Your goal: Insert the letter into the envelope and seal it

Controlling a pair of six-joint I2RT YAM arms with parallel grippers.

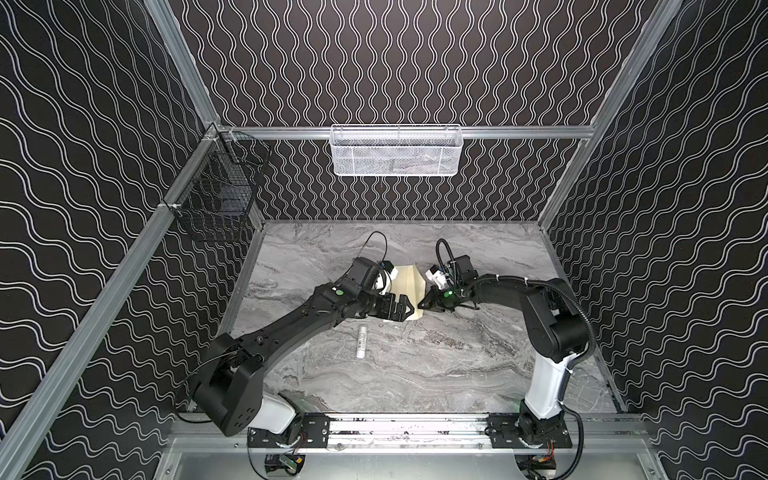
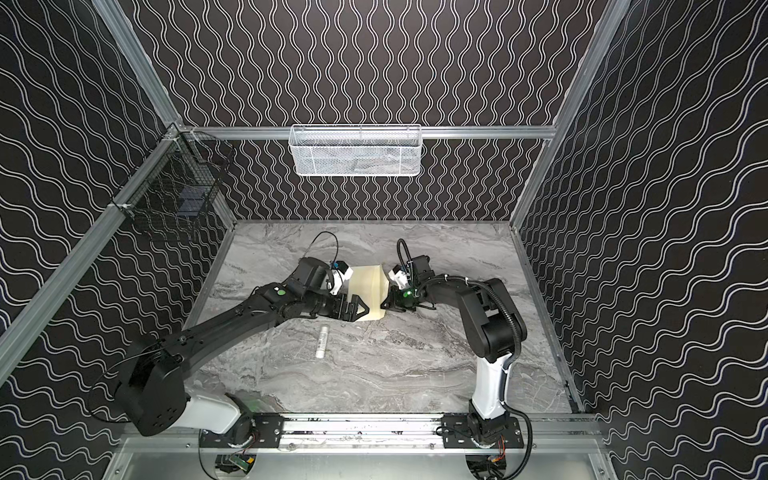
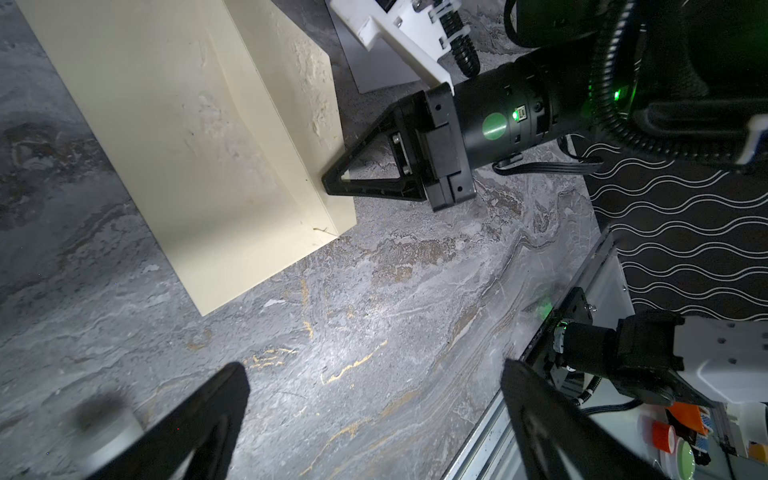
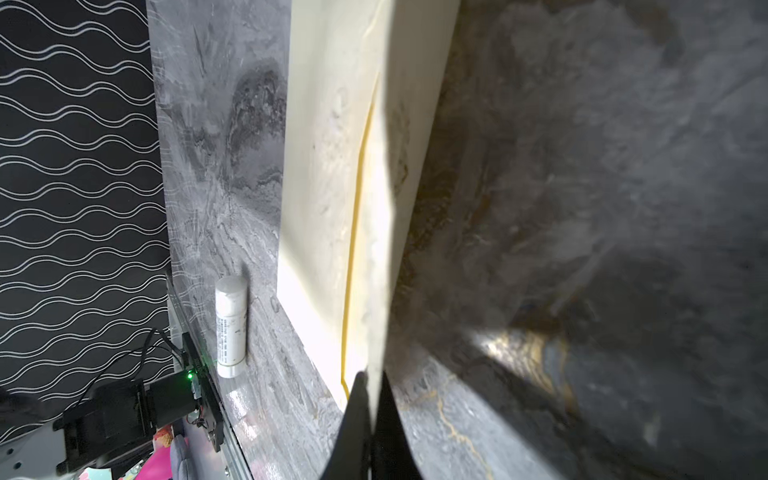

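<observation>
A white stick (image 1: 362, 341) lies on the bench (image 1: 457, 365) just in front of the envelope (image 1: 409, 291), which sits mid-bench. The right gripper (image 4: 371, 376), reaching in low, pinches the envelope's right edge. The left gripper (image 3: 370, 370) hangs spread wide and empty by its front edge.

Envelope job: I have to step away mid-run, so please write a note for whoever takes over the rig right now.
Left gripper: open, empty, over the envelope's near corner.
Right gripper: shut on the envelope's edge, and that layer looks raised.
Envelope: middle of the table, between the grippers.
A pale sheet, possibly the letter, lies flat beside it under the right arm.
White stick: on the table in front, untouched.
Done: envelope gripped at one edge.
Left: letter in, flap sealed. What is inside the envelope, I cannot tell.
</observation>
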